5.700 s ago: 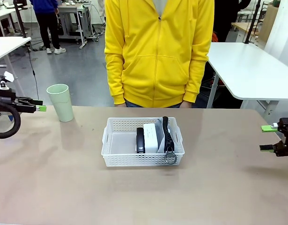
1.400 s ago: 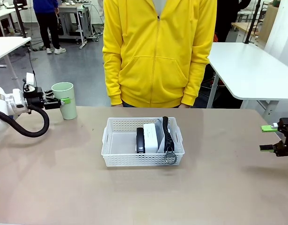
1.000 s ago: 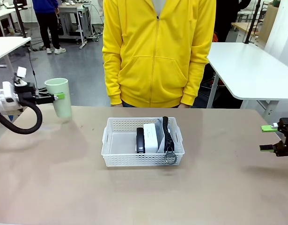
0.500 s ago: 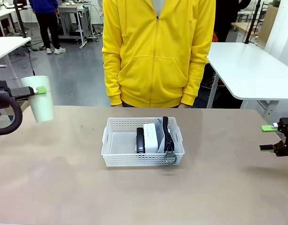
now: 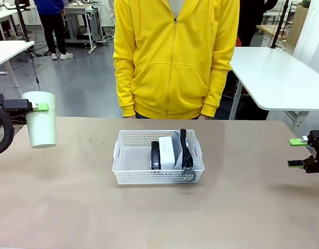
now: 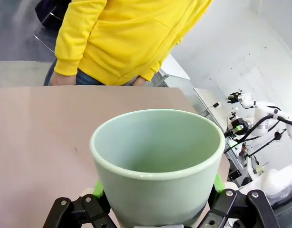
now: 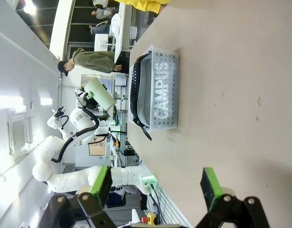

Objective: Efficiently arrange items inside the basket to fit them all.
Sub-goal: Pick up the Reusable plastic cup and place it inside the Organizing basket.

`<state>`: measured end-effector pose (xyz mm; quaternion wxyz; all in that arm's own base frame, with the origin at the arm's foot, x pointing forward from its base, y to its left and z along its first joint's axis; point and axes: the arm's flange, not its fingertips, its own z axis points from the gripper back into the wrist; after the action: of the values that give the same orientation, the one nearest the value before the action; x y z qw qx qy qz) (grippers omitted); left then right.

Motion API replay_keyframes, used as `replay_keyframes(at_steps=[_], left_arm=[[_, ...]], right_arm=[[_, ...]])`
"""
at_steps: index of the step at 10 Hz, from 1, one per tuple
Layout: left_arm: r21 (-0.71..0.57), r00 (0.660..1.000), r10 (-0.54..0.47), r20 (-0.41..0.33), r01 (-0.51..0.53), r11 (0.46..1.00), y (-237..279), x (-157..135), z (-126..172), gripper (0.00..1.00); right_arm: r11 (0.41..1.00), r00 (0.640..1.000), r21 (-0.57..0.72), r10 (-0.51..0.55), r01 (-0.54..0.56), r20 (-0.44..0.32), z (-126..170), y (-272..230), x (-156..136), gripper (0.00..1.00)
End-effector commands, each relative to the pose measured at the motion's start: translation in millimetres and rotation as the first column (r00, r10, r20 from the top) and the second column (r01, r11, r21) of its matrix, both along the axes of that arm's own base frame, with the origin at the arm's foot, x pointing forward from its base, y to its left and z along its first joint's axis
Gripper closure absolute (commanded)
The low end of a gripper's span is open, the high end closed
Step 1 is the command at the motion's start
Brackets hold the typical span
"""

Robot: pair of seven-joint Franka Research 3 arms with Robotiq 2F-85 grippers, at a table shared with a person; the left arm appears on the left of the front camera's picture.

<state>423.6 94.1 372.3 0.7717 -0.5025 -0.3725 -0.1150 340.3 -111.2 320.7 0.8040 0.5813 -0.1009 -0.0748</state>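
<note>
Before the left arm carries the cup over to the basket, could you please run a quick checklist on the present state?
1. Left gripper clamped on pale green tumbler cup: ok.
2. Cup lifted off the table: ok.
3. Basket has free floor at its left end, beside the black stapler: ok.
4. Right gripper open, away from the basket: ok.
5. Person's hands off the table: ok.
6. Cup fits that gap: cannot tell.

You are looking at a smooth, matt pale green tumbler cup (image 6: pixel 157 161); the basket (image 5: pixel 157 176) is showing white perforated plastic; the pencil pouch (image 7: pixel 145 90) is looking like grey cloth; the table (image 5: pixel 159 218) is appearing matt brown.
</note>
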Motion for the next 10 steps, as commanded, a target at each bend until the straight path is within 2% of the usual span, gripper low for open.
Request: replay_keyframes(at_steps=[1,3,4,5,6,8,10], left_arm=[[0.009,0.999,0.005,0.05,-0.006,1.0,0.2,1.6,-2.0,1.0],[0.009,0.999,0.005,0.05,-0.006,1.0,0.2,1.6,-2.0,1.0],[0.009,1.0,-0.001,0.015,0.001,1.0,0.3,0.2,-0.7,0.09],[-0.053,1.0,0.002,0.005,-0.002,0.999,10.4,6.6,-20.4,0.09],[-0.005,0.972,0.1,-0.212,-0.103,0.995,4.5,7.5,-12.5,0.09],[0.088,0.968,0.064,-0.243,-0.044,0.995,-29.4,-3.6,26.5,0.09],[0.241,0.942,0.044,-0.331,0.04,0.97,-81.7,-16.9,51.4,0.09]], right_arm=[[1.0,1.0,0.014,-0.011,0.011,0.007,3.4,0.6,1.2,0.0],[1.0,1.0,0.014,-0.011,0.011,0.007,3.4,0.6,1.2,0.0],[1.0,1.0,0.014,-0.011,0.011,0.007,3.4,0.6,1.2,0.0],[1.0,1.0,0.014,-0.011,0.011,0.007,3.4,0.6,1.2,0.0],[1.0,1.0,0.014,-0.011,0.011,0.007,3.4,0.6,1.2,0.0],[1.0,1.0,0.014,-0.011,0.011,0.007,3.4,0.6,1.2,0.0],[1.0,1.0,0.014,-0.011,0.011,0.007,3.4,0.6,1.2,0.0]])
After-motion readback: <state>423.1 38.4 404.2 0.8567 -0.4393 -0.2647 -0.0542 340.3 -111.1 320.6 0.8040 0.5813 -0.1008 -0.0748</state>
